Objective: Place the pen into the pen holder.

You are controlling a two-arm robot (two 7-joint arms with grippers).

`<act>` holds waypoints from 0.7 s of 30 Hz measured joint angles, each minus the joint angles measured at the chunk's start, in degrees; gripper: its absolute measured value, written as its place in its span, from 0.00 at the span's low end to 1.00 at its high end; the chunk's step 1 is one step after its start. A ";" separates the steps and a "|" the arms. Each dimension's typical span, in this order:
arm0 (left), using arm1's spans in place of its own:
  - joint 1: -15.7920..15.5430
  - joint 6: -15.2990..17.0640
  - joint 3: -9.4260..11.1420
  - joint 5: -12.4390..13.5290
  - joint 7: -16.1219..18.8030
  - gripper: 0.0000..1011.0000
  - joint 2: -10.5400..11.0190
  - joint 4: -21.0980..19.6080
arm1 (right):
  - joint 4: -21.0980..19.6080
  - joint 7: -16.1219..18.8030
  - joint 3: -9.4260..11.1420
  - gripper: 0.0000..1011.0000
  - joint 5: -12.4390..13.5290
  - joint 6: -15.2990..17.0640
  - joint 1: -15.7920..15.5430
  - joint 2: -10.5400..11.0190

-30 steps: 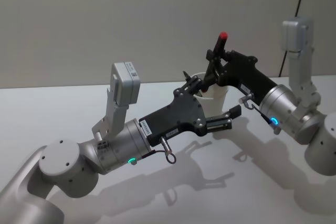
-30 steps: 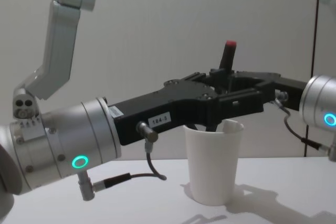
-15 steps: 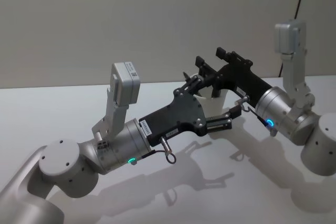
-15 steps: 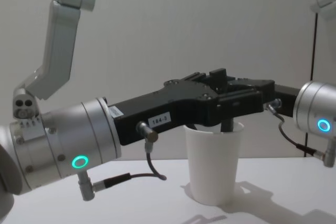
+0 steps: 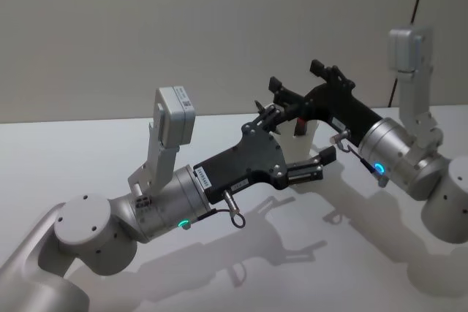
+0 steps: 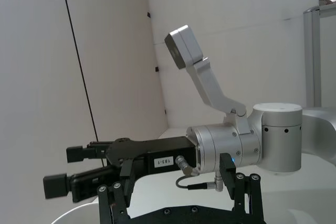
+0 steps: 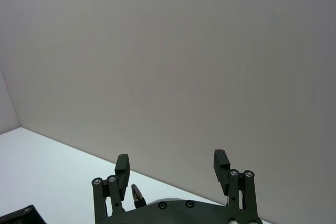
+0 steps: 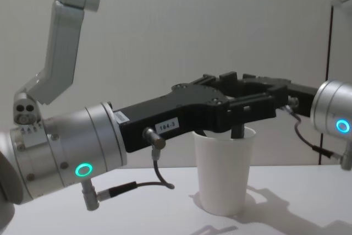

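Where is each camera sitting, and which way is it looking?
Head view: up high, looking down at the table; both arms show, the open right gripper above the pen holder, with the pen inside.
Chest view: low, looking across; the left gripper is at the cup's rim.
Left wrist view: on the left arm, looking at the right arm.
Right wrist view: on the right arm, facing the wall, its fingers apart.
Head and chest views share the cup and both arms.
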 joint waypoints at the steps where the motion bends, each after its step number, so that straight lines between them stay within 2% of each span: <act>1: 0.00 0.00 0.00 0.00 0.00 0.99 0.00 0.00 | -0.12 -0.01 0.07 0.99 0.17 -0.06 -0.03 0.04; 15: 0.00 0.00 0.00 0.00 0.00 0.99 0.00 0.00 | -3.53 -1.55 1.64 0.99 3.17 -0.60 -1.21 1.69; 21: 0.00 0.00 0.00 0.00 0.01 0.99 0.00 0.00 | -5.82 -3.20 2.62 0.99 4.34 -0.39 -2.44 3.07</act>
